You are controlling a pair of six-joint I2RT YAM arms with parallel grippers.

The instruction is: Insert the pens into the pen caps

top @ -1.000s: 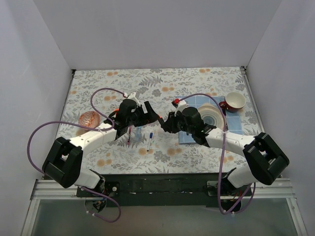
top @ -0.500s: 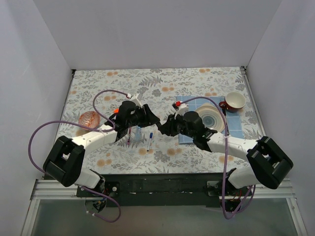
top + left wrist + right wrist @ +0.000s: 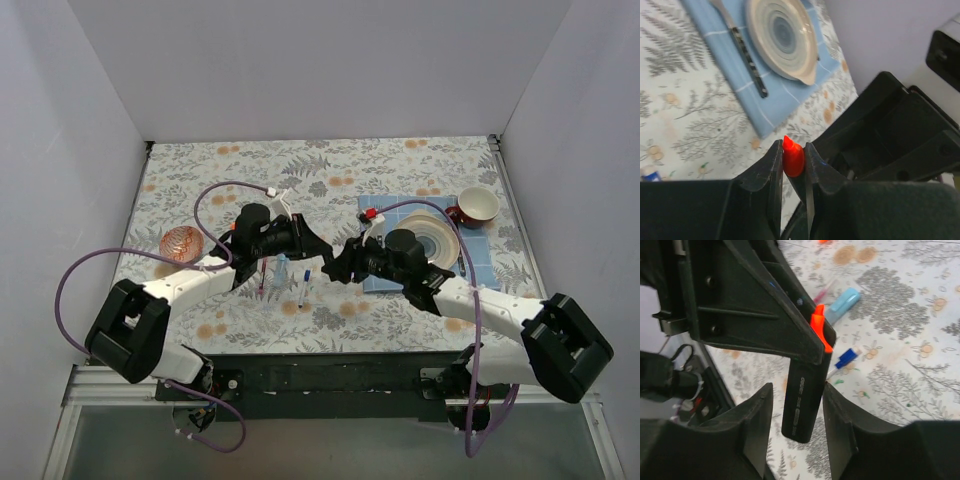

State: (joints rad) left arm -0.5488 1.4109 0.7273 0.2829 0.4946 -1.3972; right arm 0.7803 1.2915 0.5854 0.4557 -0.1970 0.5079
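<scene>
The thick black marker (image 3: pixel 802 405) hangs roughly level above the table with the orange-red cap (image 3: pixel 792 157) on one end. My left gripper (image 3: pixel 792 145) is shut on that cap, which also peeks past its fingers in the right wrist view (image 3: pixel 819 325). My right gripper (image 3: pixel 797 387) is open, its jaws on either side of the marker's barrel with a gap on the left side. Both grippers meet over the table's middle (image 3: pixel 318 250) (image 3: pixel 338 268). On the table lie a light-blue marker (image 3: pixel 281 272), a maroon-red pen (image 3: pixel 262 280) and a white pen with a dark blue cap (image 3: pixel 303 287).
A plate (image 3: pixel 447 228) and a dark-handled utensil (image 3: pixel 740 40) rest on a blue cloth (image 3: pixel 480 250) at the right. A red and white cup (image 3: pixel 478 205) stands behind it. An orange patterned bowl (image 3: pixel 181 243) sits at the left.
My left gripper has shut on the orange-red cap. My right gripper has opened off the black marker. My left gripper has drifted a little to the right.
</scene>
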